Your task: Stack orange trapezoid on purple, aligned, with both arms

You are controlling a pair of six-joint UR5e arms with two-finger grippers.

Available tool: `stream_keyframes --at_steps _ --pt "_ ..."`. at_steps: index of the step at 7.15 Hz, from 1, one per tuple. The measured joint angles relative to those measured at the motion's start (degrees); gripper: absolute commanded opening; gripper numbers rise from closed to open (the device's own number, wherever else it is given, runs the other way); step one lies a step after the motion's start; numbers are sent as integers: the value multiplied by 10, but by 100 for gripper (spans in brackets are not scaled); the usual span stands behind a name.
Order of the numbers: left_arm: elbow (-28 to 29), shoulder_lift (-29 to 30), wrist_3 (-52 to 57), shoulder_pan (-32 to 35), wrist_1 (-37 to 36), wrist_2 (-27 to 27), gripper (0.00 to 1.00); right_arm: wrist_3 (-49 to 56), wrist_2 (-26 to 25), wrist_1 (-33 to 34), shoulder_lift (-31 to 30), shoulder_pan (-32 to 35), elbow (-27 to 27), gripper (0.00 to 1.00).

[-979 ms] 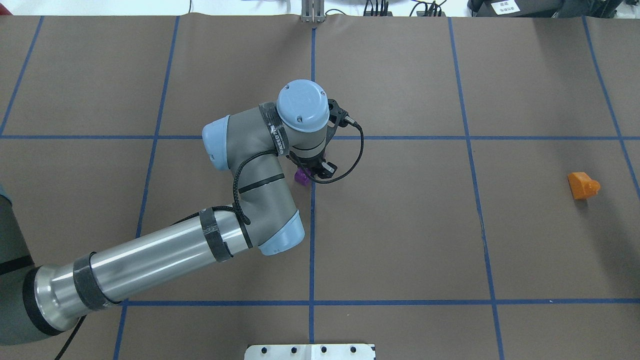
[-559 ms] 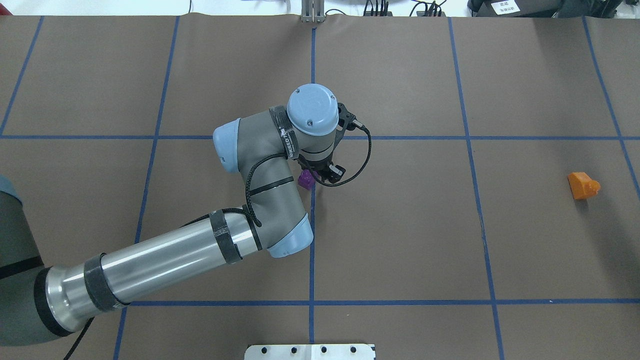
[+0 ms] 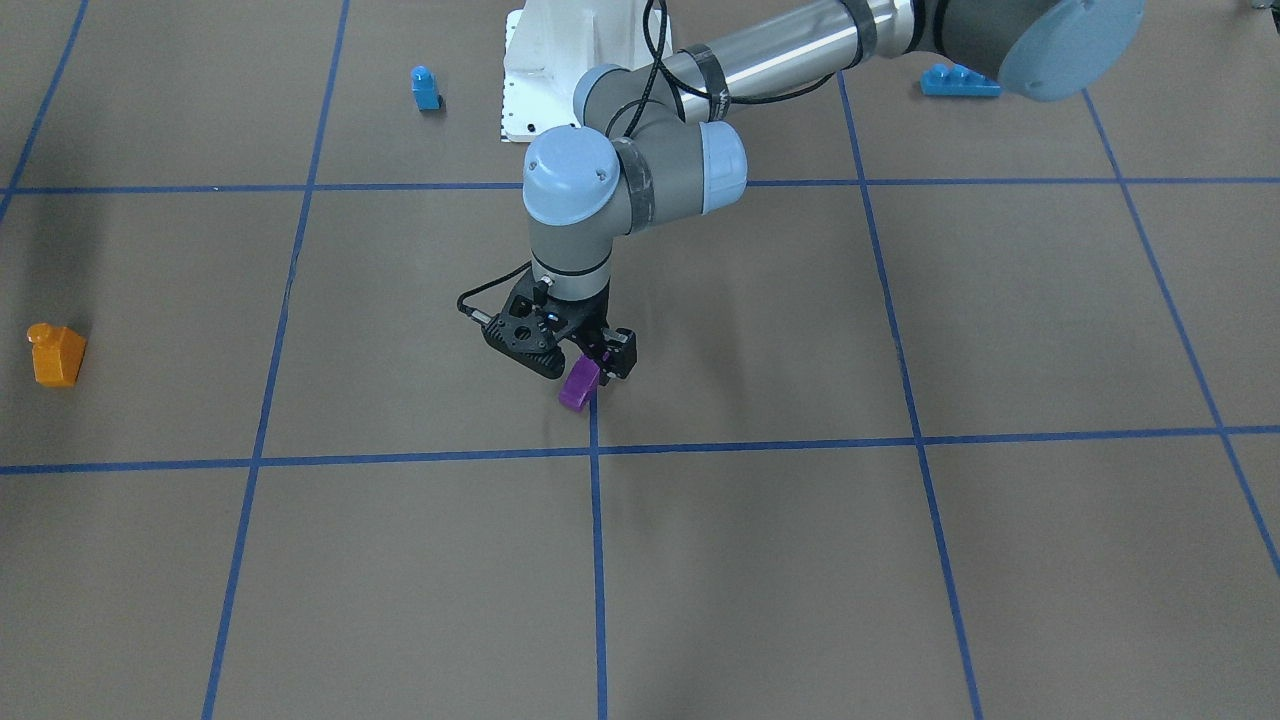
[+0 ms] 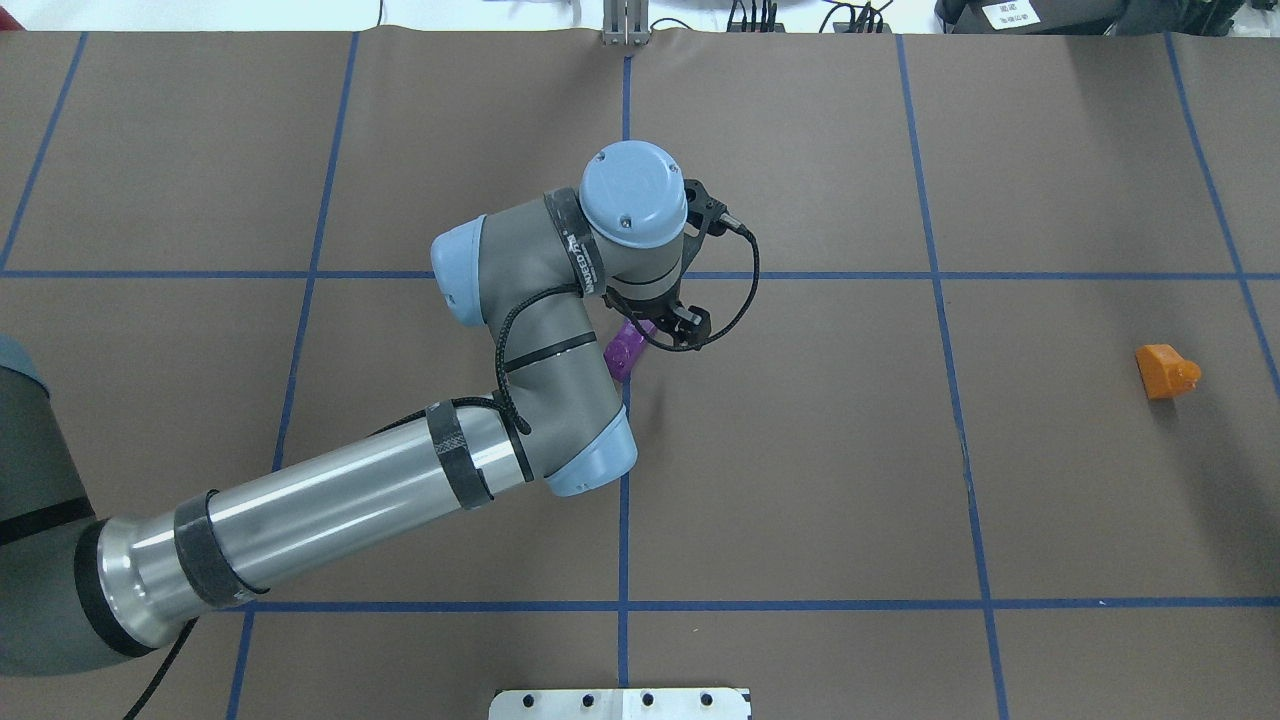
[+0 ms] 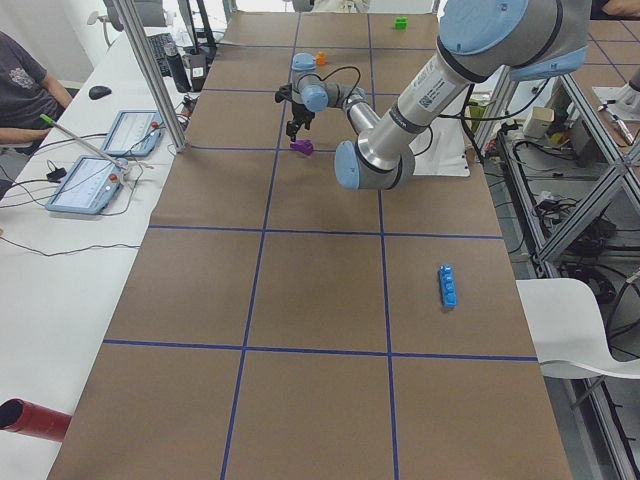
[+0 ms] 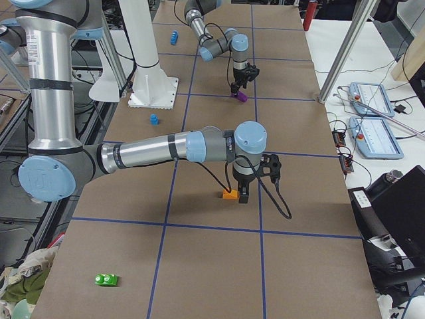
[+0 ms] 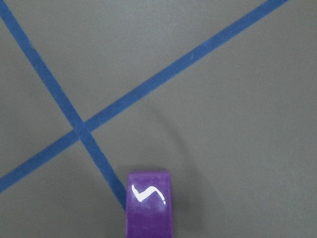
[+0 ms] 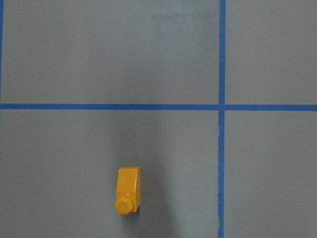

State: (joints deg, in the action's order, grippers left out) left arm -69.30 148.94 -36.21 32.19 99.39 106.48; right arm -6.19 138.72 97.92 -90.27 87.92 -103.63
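Observation:
My left gripper (image 3: 584,368) is open a little above the purple brick, near the central crossing of blue tape lines; the brick also shows in the overhead view (image 4: 624,350) and at the bottom of the left wrist view (image 7: 149,204). The orange trapezoid (image 4: 1162,371) lies on its side far to the right, alone on the brown table. The right wrist view sees it from above (image 8: 128,189). My right gripper (image 6: 243,196) shows only in the exterior right view, close to the orange trapezoid (image 6: 230,195); I cannot tell whether it is open or shut.
A small blue one-stud brick (image 3: 425,88) and a long blue brick (image 3: 960,80) lie near the robot's white base plate (image 3: 520,100). A green brick (image 6: 106,280) lies at the table's right end. Operators' tablets (image 5: 88,185) sit beside the table.
My left arm has moved a little right and away from the robot and has let go of the purple brick. The orange trapezoid has not moved.

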Motion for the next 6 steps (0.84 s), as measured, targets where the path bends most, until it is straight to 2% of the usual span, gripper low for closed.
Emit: stream_keyframes --at_steps 2,4,6 --pt "-7 5 2 54 -6 40 100 -76 -3 -50 -2 -40 -9 100" --pt "-47 5 6 94 -67 77 100 -197 -40 -174 -26 -102 -8 100" --pt "-69 6 6 105 -100 82 100 -302 -99 -288 -50 -182 14 100"
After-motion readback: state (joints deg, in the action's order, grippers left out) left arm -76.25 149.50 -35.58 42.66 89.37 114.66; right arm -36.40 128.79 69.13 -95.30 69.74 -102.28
